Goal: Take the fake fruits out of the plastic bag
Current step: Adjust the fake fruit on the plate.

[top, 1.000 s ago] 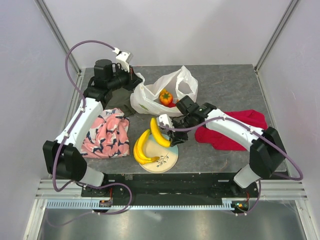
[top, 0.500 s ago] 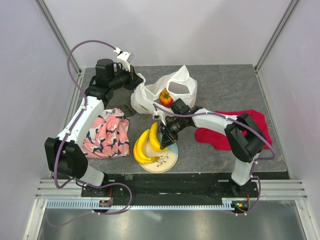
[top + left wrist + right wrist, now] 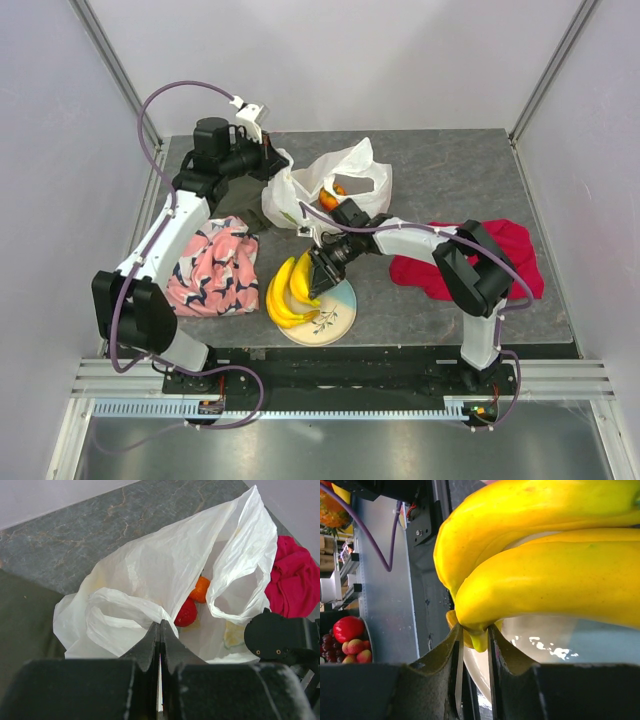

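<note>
My left gripper [image 3: 272, 166] is pressed shut on the rim of the bag [image 3: 300, 200], upper middle of the overhead frame. My right gripper [image 3: 312, 274] pinches a banana [image 3: 299, 285] at lower centre, above the left rim of the plate [image 3: 338, 318] and against the other bananas [image 3: 277, 302]. The banana's long axis runs up toward the bag.

In the left wrist view my jaws meet at bottom centre with white film caught between them. This holds the mouth open toward the right. An orange fruit [image 3: 201, 589] and a red fruit [image 3: 186, 613] lie inside at mid-frame, and the red cloth [image 3: 295, 575] sits at the right edge.

In the right wrist view my jaws close on the banana's tip at lower centre. Its body sweeps across to the right, with the plate just beneath.

I judge that letting go here lands it on the plate. The remaining fruit lies up-frame from my right gripper.
</note>
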`<action>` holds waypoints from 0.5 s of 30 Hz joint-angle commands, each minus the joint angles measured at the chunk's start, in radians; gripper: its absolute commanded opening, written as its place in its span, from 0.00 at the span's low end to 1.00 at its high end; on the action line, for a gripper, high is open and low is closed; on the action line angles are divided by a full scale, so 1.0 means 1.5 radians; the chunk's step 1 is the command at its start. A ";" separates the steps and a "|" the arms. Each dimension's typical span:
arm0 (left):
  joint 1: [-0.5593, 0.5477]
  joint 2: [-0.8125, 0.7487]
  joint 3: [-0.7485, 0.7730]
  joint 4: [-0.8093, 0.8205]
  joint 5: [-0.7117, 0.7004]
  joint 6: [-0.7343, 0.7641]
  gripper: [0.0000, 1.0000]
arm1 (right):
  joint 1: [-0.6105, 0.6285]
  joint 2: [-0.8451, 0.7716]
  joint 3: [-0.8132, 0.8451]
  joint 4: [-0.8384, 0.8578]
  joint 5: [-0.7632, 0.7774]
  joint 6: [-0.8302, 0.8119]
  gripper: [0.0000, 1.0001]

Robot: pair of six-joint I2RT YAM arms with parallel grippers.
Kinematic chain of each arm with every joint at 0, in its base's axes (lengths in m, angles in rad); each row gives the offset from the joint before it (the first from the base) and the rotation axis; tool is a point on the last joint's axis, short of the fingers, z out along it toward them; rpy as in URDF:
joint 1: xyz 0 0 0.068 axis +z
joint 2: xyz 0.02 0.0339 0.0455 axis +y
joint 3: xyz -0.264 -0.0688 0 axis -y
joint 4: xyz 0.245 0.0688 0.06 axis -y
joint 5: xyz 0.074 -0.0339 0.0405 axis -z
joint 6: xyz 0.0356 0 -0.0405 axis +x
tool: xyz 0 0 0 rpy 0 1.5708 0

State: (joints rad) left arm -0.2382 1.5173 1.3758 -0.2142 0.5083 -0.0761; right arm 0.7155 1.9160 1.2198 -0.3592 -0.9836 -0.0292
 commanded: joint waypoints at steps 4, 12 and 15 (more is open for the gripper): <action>-0.002 0.017 0.038 0.017 0.017 -0.025 0.02 | 0.039 -0.005 0.018 -0.001 -0.024 0.019 0.16; -0.003 0.027 0.045 0.021 0.025 -0.034 0.02 | 0.039 0.028 0.057 -0.084 0.004 0.008 0.54; -0.003 0.030 0.042 0.023 0.028 -0.038 0.02 | 0.027 0.015 0.072 -0.110 0.019 -0.003 0.98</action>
State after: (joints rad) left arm -0.2382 1.5524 1.3979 -0.2127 0.5270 -0.0967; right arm 0.7727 1.9476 1.2690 -0.4461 -0.9745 -0.0086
